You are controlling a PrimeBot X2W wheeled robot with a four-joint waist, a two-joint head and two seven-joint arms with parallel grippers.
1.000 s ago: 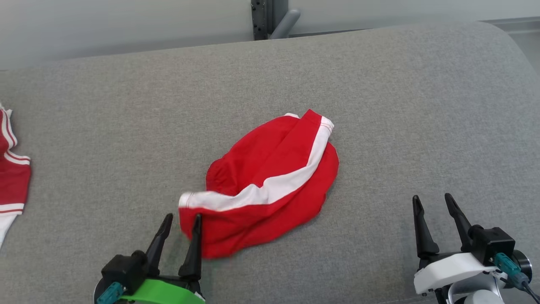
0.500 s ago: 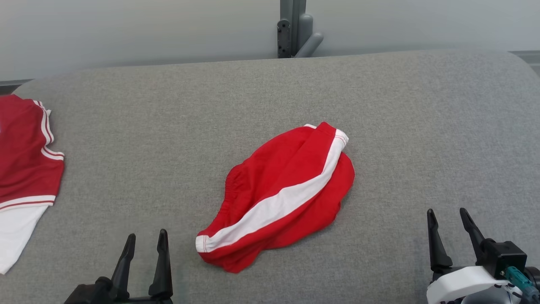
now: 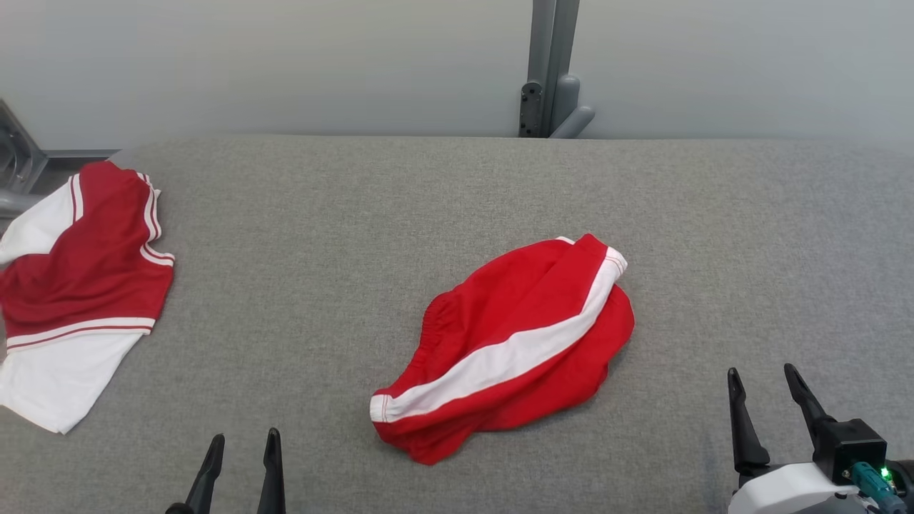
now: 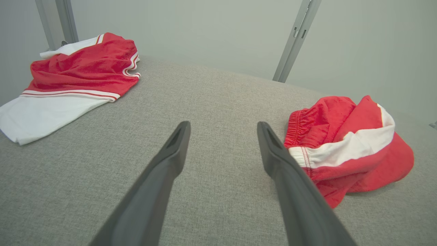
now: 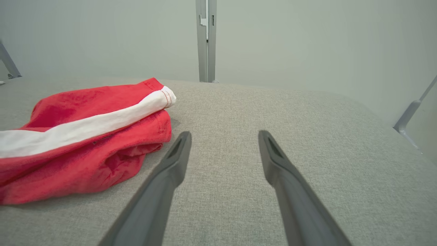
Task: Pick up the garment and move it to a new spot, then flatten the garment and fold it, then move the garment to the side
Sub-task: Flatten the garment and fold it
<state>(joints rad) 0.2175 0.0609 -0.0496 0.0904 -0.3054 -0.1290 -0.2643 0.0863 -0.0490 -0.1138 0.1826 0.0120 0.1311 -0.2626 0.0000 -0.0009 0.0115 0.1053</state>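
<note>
Your left gripper [image 3: 243, 437] and right gripper [image 3: 762, 371] flank the bunched red shorts [image 3: 500, 350], jaws apart, empty; pinching several layers would likely spoil flattening.

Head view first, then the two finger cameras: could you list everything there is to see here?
shorts: one, red with a white side stripe, crumpled, middle of the padded surface
second garment: one, dark red and white, at the surface's left end
padded surface: one, grey fabric, under both garments
metal post: one, grey, behind the far edge
wall: one, pale, at the back
left gripper: one, dark fingers, open, lower left, apart from the shorts
right gripper: one, dark fingers, open, lower right, holding nothing
</note>
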